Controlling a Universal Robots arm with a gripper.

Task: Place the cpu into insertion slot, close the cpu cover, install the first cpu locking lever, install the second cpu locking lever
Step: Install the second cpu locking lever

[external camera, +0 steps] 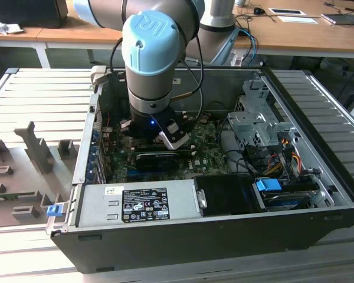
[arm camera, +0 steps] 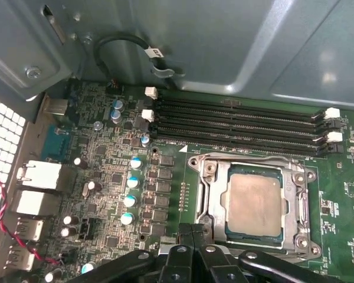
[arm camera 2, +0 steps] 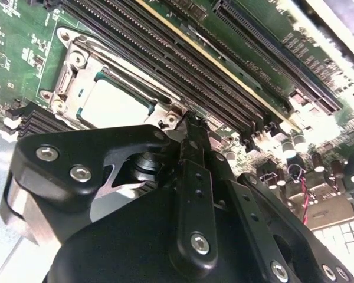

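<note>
In the exterior view we see the arm (external camera: 152,59) reaching down into the open computer case (external camera: 224,236), which lies on a slatted surface; its wrist fills the middle of the frame above the green motherboard (external camera: 209,159). The case walls ring the board closely, with the power supply (external camera: 138,203) along the lower edge and a drive cage (external camera: 253,121) at the exterior view's right.

In the second wrist view the gripper (arm camera 2: 192,127) has its fingers (arm camera 2: 194,147) pressed together, with nothing between them, the tips just beside the corner of the insertion slot (arm camera 2: 65,88). The cpu (arm camera 2: 115,103) lies flat inside the slot. Long memory slots (arm camera 2: 183,71) run close alongside the slot's edge.

In the first wrist view the cpu (arm camera: 255,203) sits seated in the insertion slot (arm camera: 209,177), its pale top uncovered. The closed fingers (arm camera: 192,236) stand at the slot's near rim. Memory slots (arm camera: 236,127) border the far edge, capacitors (arm camera: 130,200) crowd one side, and the grey case wall (arm camera: 224,41) rises just past the board.
</note>
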